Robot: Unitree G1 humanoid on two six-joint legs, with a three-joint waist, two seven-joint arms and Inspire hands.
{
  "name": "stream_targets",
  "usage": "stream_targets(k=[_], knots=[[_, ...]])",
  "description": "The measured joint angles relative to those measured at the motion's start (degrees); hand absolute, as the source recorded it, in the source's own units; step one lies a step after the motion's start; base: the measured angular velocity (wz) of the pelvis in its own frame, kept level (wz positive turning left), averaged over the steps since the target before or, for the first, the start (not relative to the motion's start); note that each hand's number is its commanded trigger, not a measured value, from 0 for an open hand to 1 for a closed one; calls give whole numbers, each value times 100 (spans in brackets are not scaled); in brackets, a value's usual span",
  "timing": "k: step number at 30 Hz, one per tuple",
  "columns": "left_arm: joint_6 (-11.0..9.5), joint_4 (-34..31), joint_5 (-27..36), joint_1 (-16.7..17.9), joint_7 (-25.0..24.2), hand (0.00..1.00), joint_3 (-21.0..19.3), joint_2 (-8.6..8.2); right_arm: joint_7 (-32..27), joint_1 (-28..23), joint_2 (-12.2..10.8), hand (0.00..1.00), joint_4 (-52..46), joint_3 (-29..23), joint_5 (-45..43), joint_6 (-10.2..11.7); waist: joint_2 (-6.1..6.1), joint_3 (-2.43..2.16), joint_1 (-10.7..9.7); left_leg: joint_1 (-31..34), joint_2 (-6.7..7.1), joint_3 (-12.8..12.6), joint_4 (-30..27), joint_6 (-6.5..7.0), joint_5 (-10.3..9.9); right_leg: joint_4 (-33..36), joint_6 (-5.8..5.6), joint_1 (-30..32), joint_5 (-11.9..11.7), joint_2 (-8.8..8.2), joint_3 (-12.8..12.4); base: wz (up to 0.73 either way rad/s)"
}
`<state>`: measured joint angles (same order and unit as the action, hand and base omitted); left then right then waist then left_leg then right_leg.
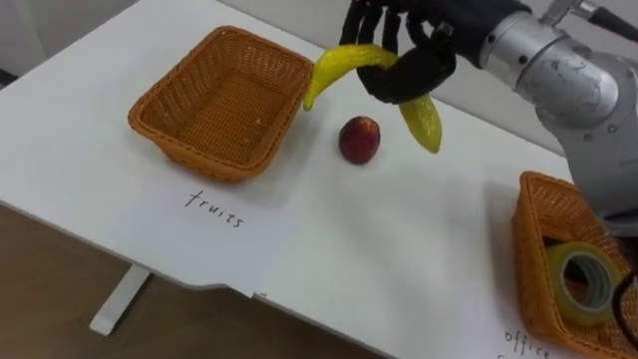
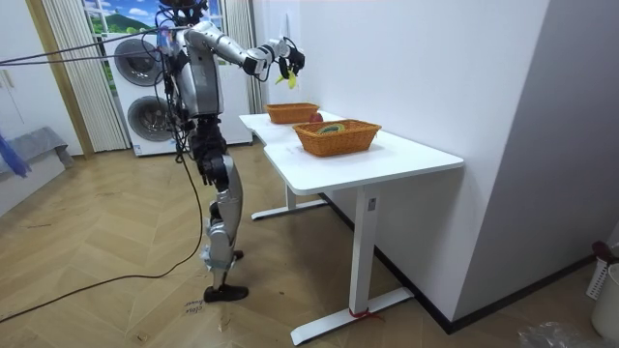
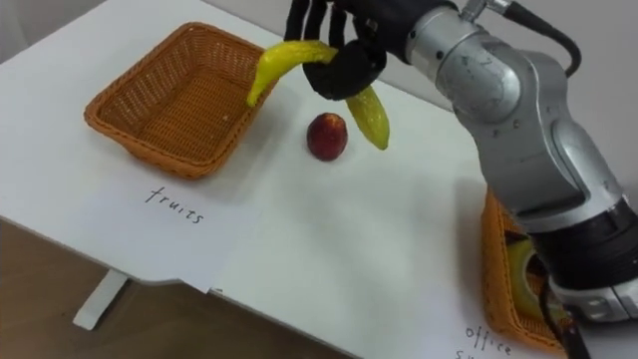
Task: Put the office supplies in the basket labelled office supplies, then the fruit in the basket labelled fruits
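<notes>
Banana (image 1: 342,60) over peach (image 1: 360,139), beside fruits basket (image 1: 184,152)

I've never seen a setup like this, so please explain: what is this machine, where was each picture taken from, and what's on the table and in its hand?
It is a humanoid robot on two legs, standing at a white table. Two pictures come from the camera eyes in its head, looking down; the third comes from a camera across the room. Its right hand has its fingers curled round a banana, held above the table. A red fruit lies on the table near an empty basket. A second basket holds a roll of tape.
</notes>
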<state>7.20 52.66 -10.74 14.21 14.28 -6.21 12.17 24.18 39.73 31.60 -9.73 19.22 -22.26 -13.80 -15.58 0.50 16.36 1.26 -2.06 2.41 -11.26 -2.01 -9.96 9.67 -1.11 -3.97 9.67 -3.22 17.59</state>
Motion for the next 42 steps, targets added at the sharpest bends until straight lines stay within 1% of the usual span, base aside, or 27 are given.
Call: stream_targets(k=[1,2,4,6,7,8,11,12,13,15,18,20,21,24,25,26,28,30,32,34,35,37,39,42], knots=[[-1,-54,-84,0,0,0,2,0,-24,0,-67,100,0,27,-90,-8,-3,2,40,10,2,30,4,0,0,2,0,-2,0,-1,30,10],[0,-84,-111,2,0,0,1,1,-27,0,-91,100,0,38,-114,-9,-7,5,65,16,4,43,6,0,0,1,0,-1,0,-1,43,13],[-2,-153,-125,0,3,0,5,12,-33,1,-137,100,0,77,-112,-3,-14,20,121,25,7,102,28,-1,1,3,0,-6,0,-3,149,12],[-7,-177,-121,31,22,0,13,13,-102,20,-167,100,6,147,-109,0,-31,26,167,6,7,112,52,-5,4,2,-1,-12,1,-2,140,4],[-7,-177,-118,41,29,0,23,13,-170,51,-173,100,21,216,-105,12,-42,45,173,3,7,119,47,-4,5,-1,-1,-18,1,-1,139,0],[-7,-176,-118,45,29,0,32,14,-196,71,-184,100,39,240,-104,23,-48,52,175,3,7,126,46,-4,5,-2,-1,-19,1,-1,135,0],[-36,-148,-118,54,28,0,90,27,-469,185,-336,100,298,485,-265,101,-62,87,249,-38,8,117,52,-4,5,-7,-1,-44,1,-3,108,-3],[-91,-120,-118,30,28,0,92,37,-553,188,-378,100,413,560,-316,174,-63,134,274,-52,13,145,53,-3,5,-14,-2,-76,1,-3,125,11],[-129,-83,-118,21,29,0,128,64,-616,190,-422,100,552,653,-320,211,-74,145,296,-48,14,171,55,-3,3,-13,-3,-83,2,-3,149,14],[-135,-27,-122,-4,28,0,192,115,-639,189,-445,100,802,736,-336,302,-99,158,359,-15,17,215,62,-5,2,-12,-4,-78,2,1,183,13],[-131,21,-120,-15,21,0,189,140,-728,190,-446,100,1133,749,-517,326,-122,156,488,32,23,264,55,-5,1,-12,-4,-67,2,0,317,10],[-131,20,-120,-14,13,0,189,166,-868,190,-446,100,1254,749,-543,345,-137,148,540,60,26,293,55,-6,2,-14,-4,-67,2,0,328,7],[-131,21,-120,6,6,0,190,185,-973,190,-446,100,1356,749,-543,406,-141,147,575,62,26,300,52,-6,2,-15,-4,-69,2,1,337,5],[-130,28,-133,-2,-30,0,182,208,-1242,189,-453,100,1524,753,-564,458,-142,146,606,102,42,363,30,-6,2,-18,-3,-71,2,-3,384,10],[-129,26,-156,-30,-33,0,177,210,-1381,189,-486,100,1631,753,-720,475,-142,146,613,108,51,402,1,-6,2,-20,-3,-70,2,-5,387,16],[-128,18,-188,-43,-34,0,178,209,-1448,189,-508,100,1684,753,-810,476,-141,146,614,122,56,423,-12,-6,2,-20,-3,-69,2,-5,387,12],[-115,-21,-286,-40,-34,0,182,206,-1738,188,-633,100,1798,773,-1273,446,-140,147,619,161,62,450,-25,-6,2,-21,-4,-53,2,-5,436,7],[-85,-106,-291,-40,-32,0,190,199,-1984,189,-662,100,1811,791,-1551,438,-146,142,626,253,70,477,-52,-6,3,-20,-3,24,2,-6,470,6],[-51,-153,-366,-41,-32,0,191,203,-2199,189,-682,100,1884,884,-1870,437,-148,137,665,301,74,483,-63,-7,4,-24,-3,61,2,-8,487,2],[-12,-221,-400,-44,-24,0,196,211,-2413,190,-701,100,2103,996,-2056,405,-153,134,771,315,75,483,-57,-10,8,-21,-3,84,2,-10,496,0],[-12,-224,-399,-39,-14,0,198,218,-2450,190,-712,100,2140,1046,-2117,375,-153,134,777,317,75,487,-56,-10,8,-20,-3,85,2,-10,496,0],[-10,-222,-393,-14,29,0,211,231,-2634,190,-790,100,2307,1222,-2154,369,-166,123,779,327,75,495,-51,-9,8,-16,-3,87,2,-10,517,0],[-10,-222,-394,-15,58,0,214,242,-2736,190,-818,100,2426,1361,-2159,379,-182,111,777,338,77,515,-51,-9,8,-16,-3,90,2,-10,531,6],[-10,-223,-396,-10,117,0,213,261,-2832,190,-847,100,2523,1393,-2159,368,-191,104,778,367,83,560,-53,-10,9,-17,-3,103,2,-9,533,7]])
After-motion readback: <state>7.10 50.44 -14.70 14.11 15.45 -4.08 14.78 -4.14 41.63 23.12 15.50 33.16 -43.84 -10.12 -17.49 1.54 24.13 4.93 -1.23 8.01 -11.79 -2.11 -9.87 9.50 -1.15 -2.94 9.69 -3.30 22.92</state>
